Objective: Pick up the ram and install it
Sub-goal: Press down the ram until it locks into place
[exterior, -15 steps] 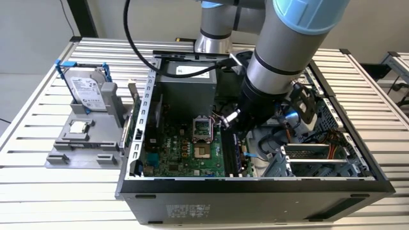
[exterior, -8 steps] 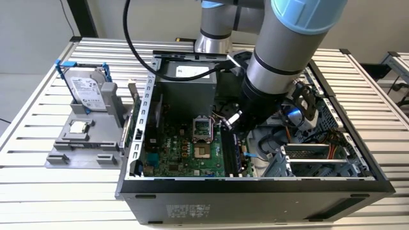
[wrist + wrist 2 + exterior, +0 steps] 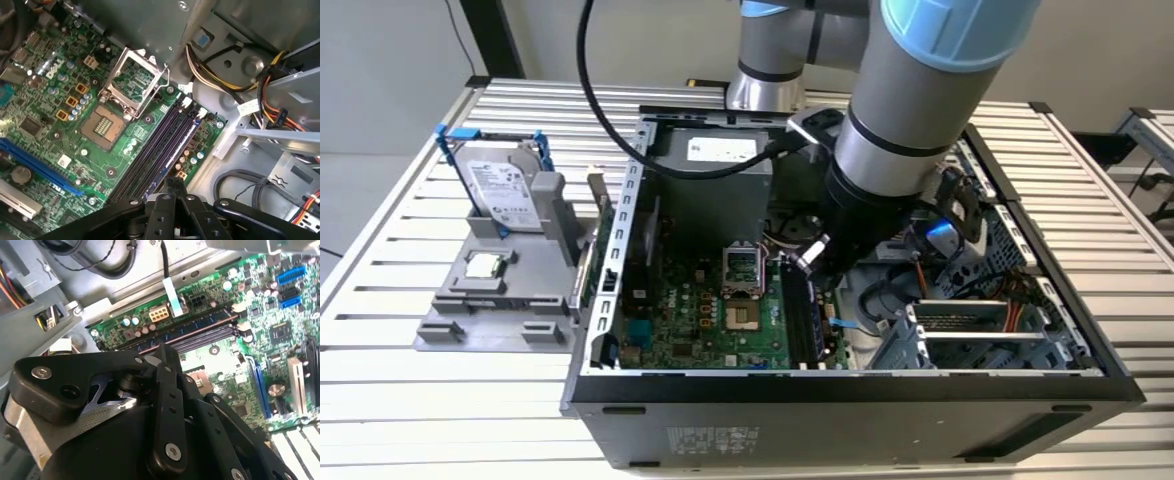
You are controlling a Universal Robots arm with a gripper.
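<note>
- The pincer (image 3: 174,186) is down inside the open computer case (image 3: 854,385), hanging right over the bank of memory slots (image 3: 150,155). That makes sense, since that's where the stick belongs.
- The ram (image 3: 177,150) looks like it's sitting in the outermost slot, directly below the pincer. It's a thin dark strip with a bluish sheen, running lengthwise away from the tip. I'd guess it's either going in or already in, but I can't say if it's clicked home.
- Honestly I can't tell how far open the pincer is, or whether it's actually clamping the stick. The black linkage arms block the tip in both wrist views.
- The slots are long, narrow black plastic channels lying parallel, with pale latches (image 3: 186,100) at the far ends from the pincer.
- Just beside the slots, further from the pincer, is the processor socket (image 3: 105,127). Its metal retaining frame is flipped up, and the square bed underneath is bare and gold-ish.
- The green motherboard (image 3: 60,130) is glossy and studded with little round capacitors.
- Well away from the pincer, outside the case, a grey holder (image 3: 487,300) on the slatted metal surface (image 3: 400,240) keeps the other parts easy to grab. These are a silver hard drive (image 3: 500,190) in a blue frame and a small square chip (image 3: 486,265).
</note>
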